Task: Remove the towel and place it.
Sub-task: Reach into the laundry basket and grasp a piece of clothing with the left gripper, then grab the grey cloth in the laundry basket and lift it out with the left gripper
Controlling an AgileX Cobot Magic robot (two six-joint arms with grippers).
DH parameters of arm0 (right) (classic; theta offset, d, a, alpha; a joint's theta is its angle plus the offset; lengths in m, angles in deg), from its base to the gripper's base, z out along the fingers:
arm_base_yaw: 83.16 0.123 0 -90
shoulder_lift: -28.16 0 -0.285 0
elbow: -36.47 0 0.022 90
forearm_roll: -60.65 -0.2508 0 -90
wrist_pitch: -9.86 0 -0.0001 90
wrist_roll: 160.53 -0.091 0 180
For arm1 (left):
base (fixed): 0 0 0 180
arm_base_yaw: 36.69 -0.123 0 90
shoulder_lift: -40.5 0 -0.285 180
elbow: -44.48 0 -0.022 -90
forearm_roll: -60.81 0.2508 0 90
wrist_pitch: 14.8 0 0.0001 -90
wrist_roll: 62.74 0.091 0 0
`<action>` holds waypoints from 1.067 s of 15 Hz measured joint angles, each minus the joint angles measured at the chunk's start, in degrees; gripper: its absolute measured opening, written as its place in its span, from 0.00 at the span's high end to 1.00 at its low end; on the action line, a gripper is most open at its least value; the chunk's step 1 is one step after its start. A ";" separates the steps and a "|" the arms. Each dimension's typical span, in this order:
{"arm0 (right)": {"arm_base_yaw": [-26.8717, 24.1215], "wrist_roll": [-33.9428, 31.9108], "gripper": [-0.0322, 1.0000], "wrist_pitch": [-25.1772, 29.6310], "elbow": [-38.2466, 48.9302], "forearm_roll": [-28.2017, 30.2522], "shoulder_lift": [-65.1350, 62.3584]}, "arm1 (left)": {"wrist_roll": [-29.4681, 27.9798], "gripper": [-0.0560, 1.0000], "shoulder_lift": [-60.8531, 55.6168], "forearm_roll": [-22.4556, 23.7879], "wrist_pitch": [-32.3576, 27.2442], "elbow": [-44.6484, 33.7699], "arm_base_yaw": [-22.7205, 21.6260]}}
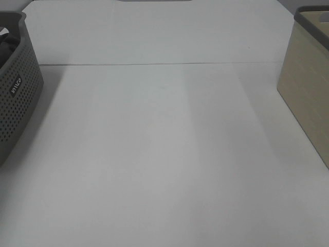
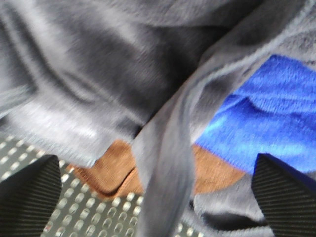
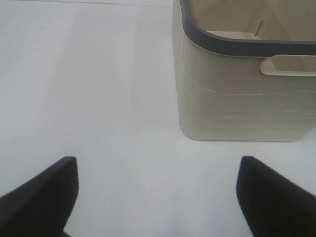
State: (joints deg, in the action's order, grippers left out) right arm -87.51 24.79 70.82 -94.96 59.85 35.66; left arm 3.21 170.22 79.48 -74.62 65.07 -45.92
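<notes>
Left wrist view: towel (image 2: 98,74), blue cloth (image 2: 276,118); exterior high: basket (image 1: 20,92) wall.

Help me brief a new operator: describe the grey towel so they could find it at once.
Start at the grey perforated basket on the left edge of the table, opposite the beige bin. Inside lies a heap of cloths, and the towel is the plush one draped on top. It alone is charcoal grey; its neighbours are a bright blue cloth and a brown cloth.
</notes>
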 joint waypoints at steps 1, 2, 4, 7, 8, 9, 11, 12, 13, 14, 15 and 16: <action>0.00 0.00 0.15 0.00 0.00 0.00 0.00 | 0.06 0.01 0.63 -0.29 0.00 0.00 0.00; 0.00 0.00 0.15 0.00 0.00 0.00 0.00 | 0.06 0.01 0.80 -0.34 0.17 0.00 0.00; 0.00 0.00 0.15 0.00 0.00 0.00 0.00 | 0.06 0.17 0.86 -0.40 0.17 0.00 0.00; 0.00 0.00 0.15 0.00 0.00 0.00 0.00 | -0.74 0.51 0.86 -0.52 0.17 0.00 0.00; 0.00 0.00 0.15 0.00 0.00 0.00 0.00 | -1.95 0.59 0.86 -0.52 0.17 0.00 0.00; 0.00 0.00 0.15 0.00 0.00 0.00 0.00 | -2.64 0.61 0.86 -0.52 0.17 0.00 0.00; 0.00 0.00 0.15 0.00 0.00 0.00 0.00 | -3.72 0.63 0.86 -0.52 0.17 0.00 0.00; 0.00 0.00 0.15 0.00 0.00 0.00 0.00 | -3.84 0.64 0.86 -0.52 0.17 0.00 0.00; 0.00 0.00 0.15 0.00 0.00 0.00 0.00 | -3.84 0.71 0.86 -0.34 0.17 0.00 0.00; 0.00 0.00 0.15 0.00 0.00 0.00 0.00 | -3.84 0.83 0.86 0.29 0.17 0.00 0.00; 0.00 0.00 0.15 0.00 0.00 0.00 0.00 | -3.84 0.92 0.80 1.26 0.06 0.00 0.00; 0.00 0.00 0.15 0.00 0.00 0.00 0.00 | -3.84 0.95 0.52 1.89 -0.17 0.00 0.00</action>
State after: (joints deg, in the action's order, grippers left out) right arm -87.51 24.79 70.82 -94.96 59.85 35.66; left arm -0.63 170.73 81.38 -74.79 65.07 -45.92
